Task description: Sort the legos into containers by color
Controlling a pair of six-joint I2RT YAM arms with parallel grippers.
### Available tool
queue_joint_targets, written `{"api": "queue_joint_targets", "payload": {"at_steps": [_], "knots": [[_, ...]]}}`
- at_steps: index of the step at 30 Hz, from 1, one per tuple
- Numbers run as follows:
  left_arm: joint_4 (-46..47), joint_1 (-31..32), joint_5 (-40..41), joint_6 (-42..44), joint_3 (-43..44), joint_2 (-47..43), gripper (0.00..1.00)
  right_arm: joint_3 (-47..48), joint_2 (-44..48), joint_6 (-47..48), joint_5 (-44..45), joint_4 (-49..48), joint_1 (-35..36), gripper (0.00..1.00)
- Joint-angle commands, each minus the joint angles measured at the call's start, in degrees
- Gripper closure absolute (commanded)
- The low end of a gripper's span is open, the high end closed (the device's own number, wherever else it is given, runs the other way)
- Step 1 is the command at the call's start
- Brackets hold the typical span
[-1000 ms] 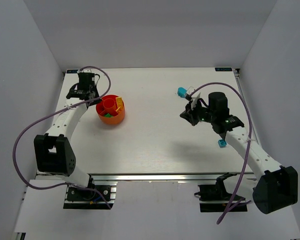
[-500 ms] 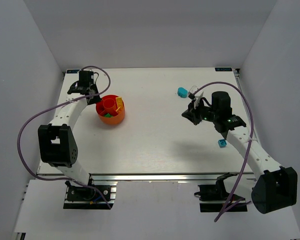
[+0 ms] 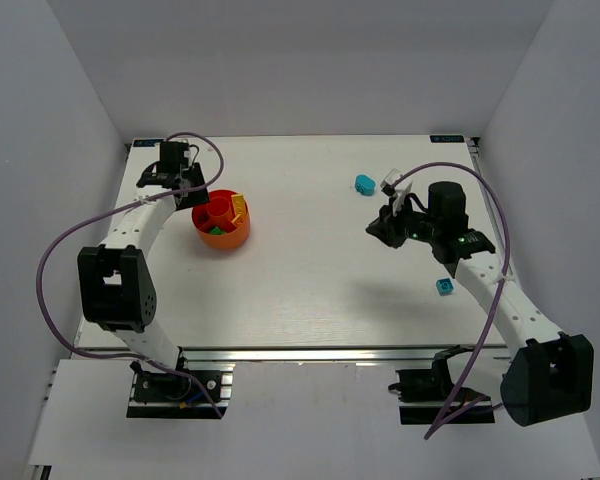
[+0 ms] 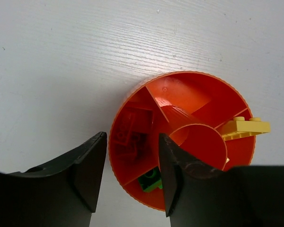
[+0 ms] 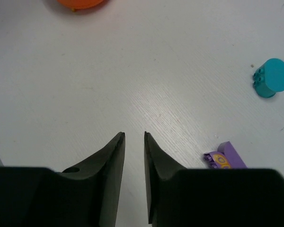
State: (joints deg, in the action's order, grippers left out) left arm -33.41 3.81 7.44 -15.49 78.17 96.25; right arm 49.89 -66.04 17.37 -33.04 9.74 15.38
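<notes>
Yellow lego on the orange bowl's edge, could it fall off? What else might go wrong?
Yes, it might. The yellow lego lies across the rim of the orange bowl and pokes out past it, so a small bump could tip it out. The left fingers stand open at the bowl's near wall, one outside and one over the inside. If they move sideways, they could shove the bowl. The right fingers are near the purple lego and might nudge it away.

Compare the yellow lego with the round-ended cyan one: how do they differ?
The yellow lego is a thin flat plate; the cyan lego is chunky with one rounded end. Yellow rests on the bowl rim, studs up; cyan lies on the table, on its side. Both show studs.
</notes>
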Motion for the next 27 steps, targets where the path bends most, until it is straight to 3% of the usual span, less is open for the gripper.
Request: {"api": "queue_joint_targets", "payload": {"at_steps": [1, 3, 4, 6, 7, 8, 9, 10, 12, 14, 15, 16, 18, 23, 27], "knots": [[0.2, -0.2, 0.6, -0.2, 2.7, -1.4, 0.42, 0.2, 0.0, -0.1, -1.2, -0.7, -1.0, 0.68], [0.9, -0.2, 1.1, -0.8, 2.7, -4.7, 0.42, 0.6, 0.0, -0.1, -0.1, -0.7, -1.2, 0.56], [1.6, -0.2, 1.0, -1.4, 2.3, -6.4, 0.43, 0.6, 0.0, -0.1, 0.7, -0.7, -1.7, 0.42], [3.9, -0.2, 0.1, -2.1, 1.4, -12.4, 0.5, 1.0, -0.2, -0.5, 3.7, -0.9, -1.8, 0.32], [4.8, -0.2, -2.4, -2.7, 0.7, -14.7, 0.58, 1.2, -1.2, -0.4, 4.8, -1.1, -2.5, 0.26], [7.0, -0.2, -4.5, -2.8, -1.9, -19.6, 0.83, 2.5, -2.1, -0.4, 7.0, -0.7, -2.5, 0.25], [8.6, -0.2, -7.0, -3.0, -3.9, -22.2, 0.91, 3.4, -4.2, -0.1, 7.9, 0.2, -3.0, 0.24], [12.5, -0.2, -14.7, -2.8, -8.8, -27.4, 0.96, 5.7, -5.6, 0.4, 9.1, 2.2, -3.5, 0.22], [16.2, -0.2, -22.5, -2.5, -13.8, -31.5, 0.95, 8.5, -9.4, 2.9, 9.7, 4.8, -4.3, 0.2], [20.6, -0.2, -35.5, -1.1, -20.7, -34.5, 0.8, 11.8, -11.8, 9.1, 8.9, 8.7, -5.5, 0.15], [21.5, -0.2, -38.9, -0.4, -22.6, -36.7, 0.55, 15.8, -14.4, 11.9, 8.0, 10.8, -5.7, 0.12], [22.2, -0.2, -41.1, -0.1, -24.3, -37.6, 0.43, 18.1, -15.7, 18.6, 6.6, 13.5, -6.1, 0.11], [23.2, -0.2, -44.5, 0.5, -28.7, -40.1, 0.27, 24.8, -20.3, 23.0, 4.9, 20.2, -7.4, 0.11], [23.6, 0.9, -43.8, 3.7, -34.3, -45.2, 0.22, 36.6, -31.0, 20.9, 9.5, 26.0, -9.6, 0.12], [23.6, 0.9, -44.1, 3.9, -36.6, -49.0, 0.2, 38.2, -36.0, 23.0, 7.8, 31.1, -10.3, 0.11]]}}
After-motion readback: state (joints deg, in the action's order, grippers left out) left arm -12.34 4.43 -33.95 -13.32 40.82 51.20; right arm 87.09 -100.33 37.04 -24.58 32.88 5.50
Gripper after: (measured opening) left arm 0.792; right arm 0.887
